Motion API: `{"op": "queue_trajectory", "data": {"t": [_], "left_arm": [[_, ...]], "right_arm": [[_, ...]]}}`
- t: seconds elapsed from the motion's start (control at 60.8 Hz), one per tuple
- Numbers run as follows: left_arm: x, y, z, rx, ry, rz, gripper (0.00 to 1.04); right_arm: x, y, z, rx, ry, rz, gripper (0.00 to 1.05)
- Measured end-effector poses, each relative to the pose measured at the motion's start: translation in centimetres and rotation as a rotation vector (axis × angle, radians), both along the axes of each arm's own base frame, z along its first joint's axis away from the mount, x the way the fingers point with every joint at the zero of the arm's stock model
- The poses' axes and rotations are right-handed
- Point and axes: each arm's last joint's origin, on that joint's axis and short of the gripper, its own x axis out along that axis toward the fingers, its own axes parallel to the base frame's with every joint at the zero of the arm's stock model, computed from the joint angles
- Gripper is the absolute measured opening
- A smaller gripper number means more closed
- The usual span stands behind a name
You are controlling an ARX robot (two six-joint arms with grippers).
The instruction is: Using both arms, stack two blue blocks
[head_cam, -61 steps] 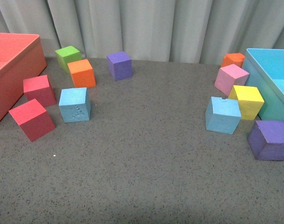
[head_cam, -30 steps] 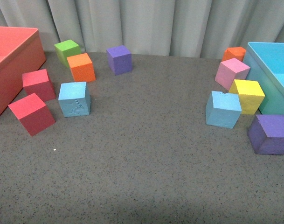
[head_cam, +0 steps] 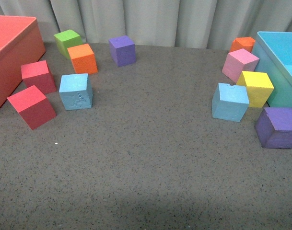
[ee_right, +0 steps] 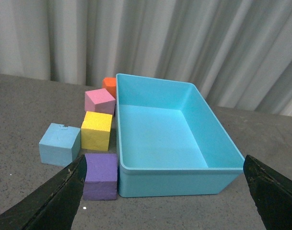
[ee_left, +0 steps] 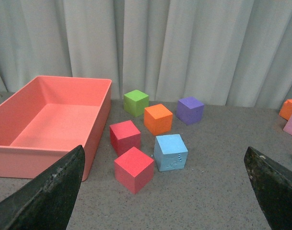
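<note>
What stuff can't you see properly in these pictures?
- Front view: neither arm shows; the red bin is cut by the left edge, the turquoise bin by the right edge.
- Wrist views: only fingertips of the left gripper and right gripper show, at the bottom corners.
- Right wrist view: the orange block is mostly hidden behind the pink block.
- Front view: the marks on the marked blue block are too small to read.

No text, number, brand or label can be read anywhere. Near the red bin [head_cam: 14,57], the light blue block [head_cam: 75,91] bears embossed marks on its front face, but they are too faint and small to make out as letters or signs.
</note>
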Motion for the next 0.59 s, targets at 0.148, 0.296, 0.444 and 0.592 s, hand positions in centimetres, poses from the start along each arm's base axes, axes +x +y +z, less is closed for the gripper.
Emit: {"op": "queue_trajectory", "data": {"t": [0.148,0.296,0.444,0.592], "left_arm": [[0.0,0.0,0.0,0.0,0.0,0.0,0.98],[0.0,0.0,0.0,0.0,0.0,0.0,0.98],[0.0,0.0,0.0,0.0,0.0,0.0,0.98],[0.0,0.0,0.0,0.0,0.0,0.0,0.98]], "right_arm": [[5.2,0.8,1.9,0.065,0.04,0.053,0.95],[11.9,2.4,0.6,0.176,0.283,0.114,0.95],[17.6,3.9,-1.3,0.242,0.479,0.128,0.95],[22.4,5.1,-2.4,0.31,0.592,0.116,0.95]]}}
